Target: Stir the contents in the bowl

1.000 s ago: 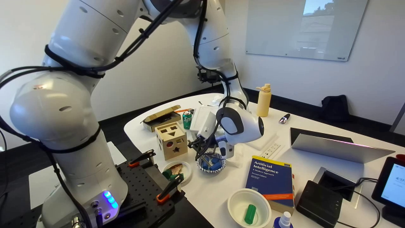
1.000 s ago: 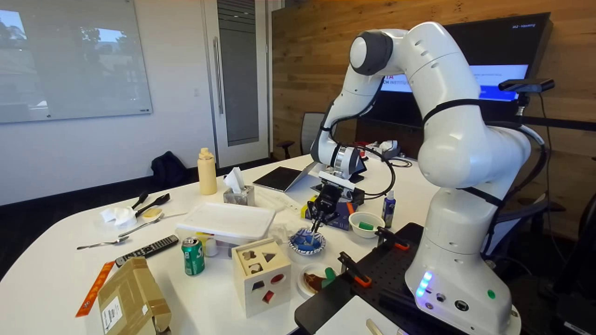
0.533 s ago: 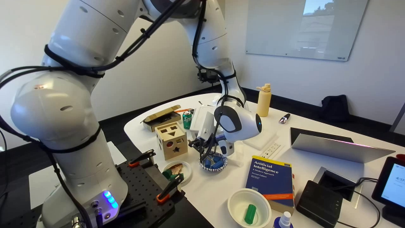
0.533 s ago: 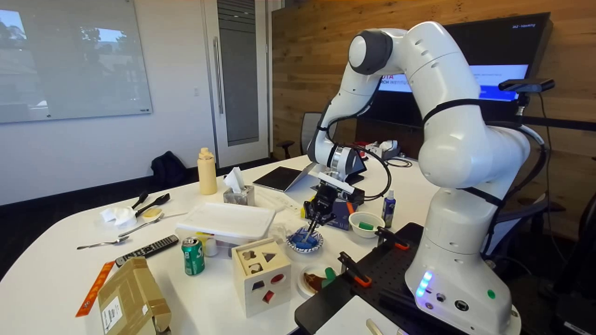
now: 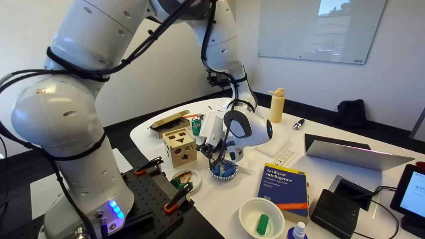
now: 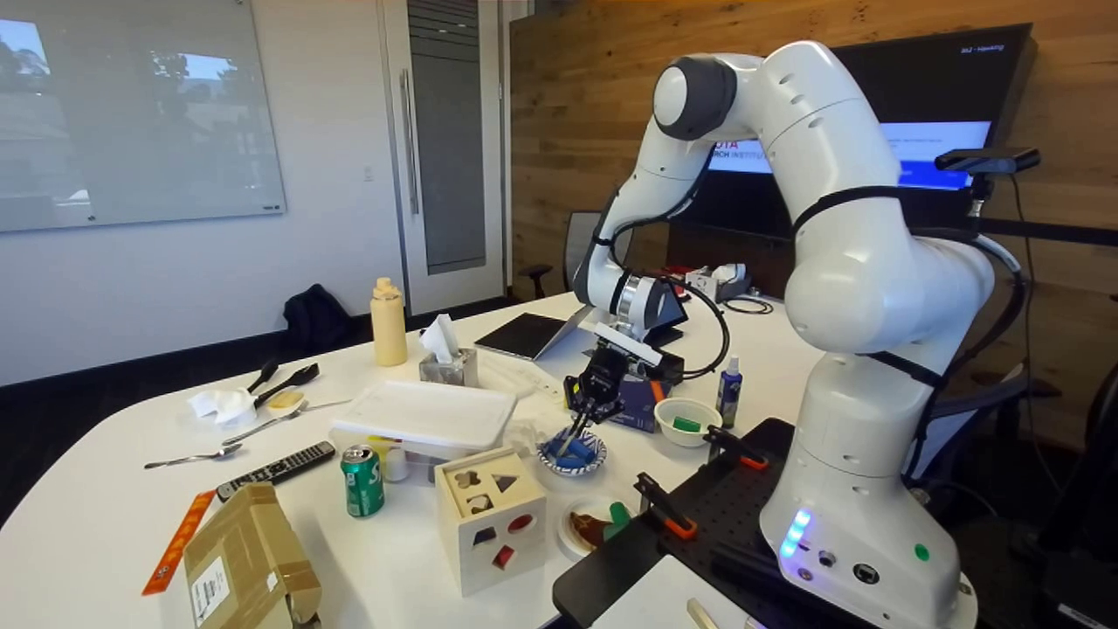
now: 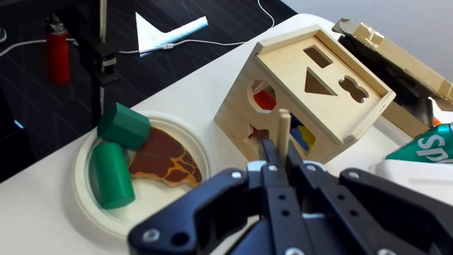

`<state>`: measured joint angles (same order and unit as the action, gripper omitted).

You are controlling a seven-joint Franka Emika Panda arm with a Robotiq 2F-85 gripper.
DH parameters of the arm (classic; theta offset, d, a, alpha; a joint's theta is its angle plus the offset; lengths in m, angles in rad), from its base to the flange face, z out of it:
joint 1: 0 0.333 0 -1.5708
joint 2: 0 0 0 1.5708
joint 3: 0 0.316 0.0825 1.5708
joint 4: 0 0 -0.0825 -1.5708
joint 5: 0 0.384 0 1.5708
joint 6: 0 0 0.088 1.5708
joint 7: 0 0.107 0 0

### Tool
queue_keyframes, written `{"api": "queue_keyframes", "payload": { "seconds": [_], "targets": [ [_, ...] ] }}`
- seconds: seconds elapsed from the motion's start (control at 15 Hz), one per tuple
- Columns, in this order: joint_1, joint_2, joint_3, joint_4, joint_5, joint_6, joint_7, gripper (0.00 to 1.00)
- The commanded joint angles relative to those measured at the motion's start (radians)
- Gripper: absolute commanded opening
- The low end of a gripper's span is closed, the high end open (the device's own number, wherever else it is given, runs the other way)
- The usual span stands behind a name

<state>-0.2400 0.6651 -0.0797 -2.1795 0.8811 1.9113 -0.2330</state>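
Note:
The small round bowl (image 5: 222, 178) has a blue-and-white patterned rim and holds several blue blocks (image 5: 228, 172). It also shows in an exterior view (image 6: 569, 470). My gripper (image 6: 578, 428) is tilted over the bowl, with its fingertips well above the contents. In the wrist view my gripper (image 7: 280, 152) is shut on a thin pale wooden stick (image 7: 284, 129), which sticks out past the fingertips. The stick's far end relative to the blocks is hard to make out in the exterior views. The bowl is out of view in the wrist view.
A wooden shape-sorter box (image 5: 179, 149) and a white plate (image 7: 155, 202) with green blocks and a brown slice stand close to the bowl. A larger white bowl (image 5: 247, 214) with a green block, a thick book (image 5: 284, 182) and a lidded white container (image 6: 428, 415) are nearby.
In the exterior views my gripper has shifted only slightly over the bowl. The bowl has slid slightly, and the blue blocks sit a little differently.

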Motion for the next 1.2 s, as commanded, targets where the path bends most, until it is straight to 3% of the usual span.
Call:
{"api": "queue_keyframes", "payload": {
  "seconds": [0.0,0.53,0.73,1.13],
  "targets": [
    [0.011,-0.031,-0.016,-0.008,-0.005,-0.053,0.073,0.02],
    [0.036,-0.035,-0.059,-0.002,-0.052,0.039,0.130,0.02],
    [0.037,-0.026,-0.048,0.002,-0.064,0.089,0.106,0.02],
    [0.028,-0.032,-0.008,0.012,-0.043,0.062,0.086,0.02]
  ]
}}
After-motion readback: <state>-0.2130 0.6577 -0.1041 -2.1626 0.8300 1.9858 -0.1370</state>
